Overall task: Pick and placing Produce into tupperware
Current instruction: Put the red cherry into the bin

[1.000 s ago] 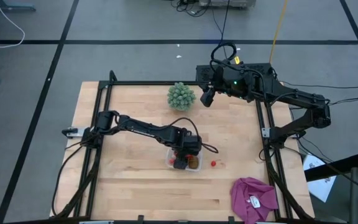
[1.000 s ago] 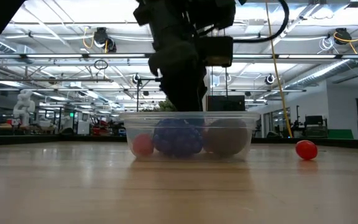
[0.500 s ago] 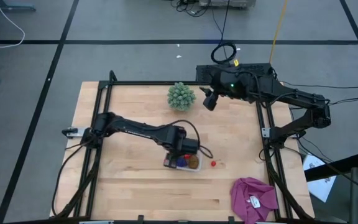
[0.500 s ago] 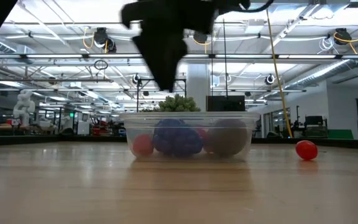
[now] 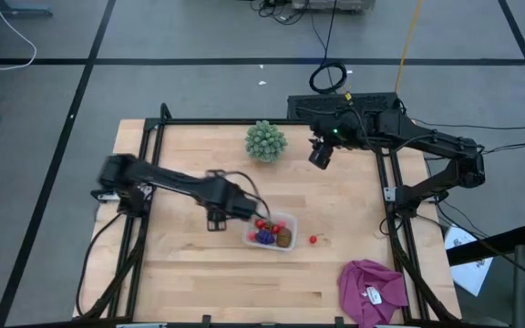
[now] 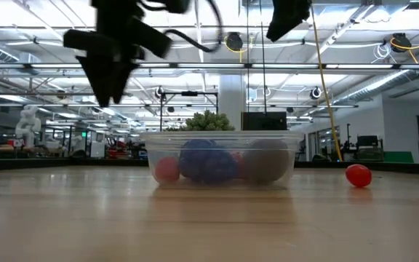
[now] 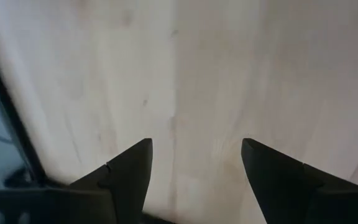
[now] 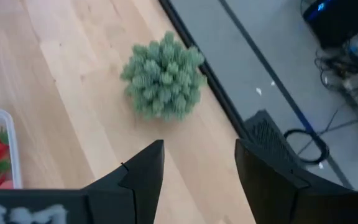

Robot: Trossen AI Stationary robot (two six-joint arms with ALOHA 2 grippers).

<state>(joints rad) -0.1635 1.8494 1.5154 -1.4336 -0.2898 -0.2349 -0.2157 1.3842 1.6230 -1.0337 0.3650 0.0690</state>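
The clear tupperware stands on the table right of centre. It holds red strawberry pieces, a purple grape cluster and a brown kiwi. One more red piece lies on the wood just right of it, also showing in the low view. My left gripper hangs open above bare wood, left of the tupperware; nothing is between its fingers. My right gripper is open, raised at the far right, near the green spiky ball.
The green spiky ball sits at the far edge, middle. A magenta cloth lies at the near right corner. Black frame rails run along the table's sides. Bare wood stretches across the near left of the table.
My left gripper has risen from over the tupperware and swung toward the table's left edge, tipping as it went; it stays open. The tupperware and its fruit have kept their place. My right gripper has tipped further downward, staying near the far right.
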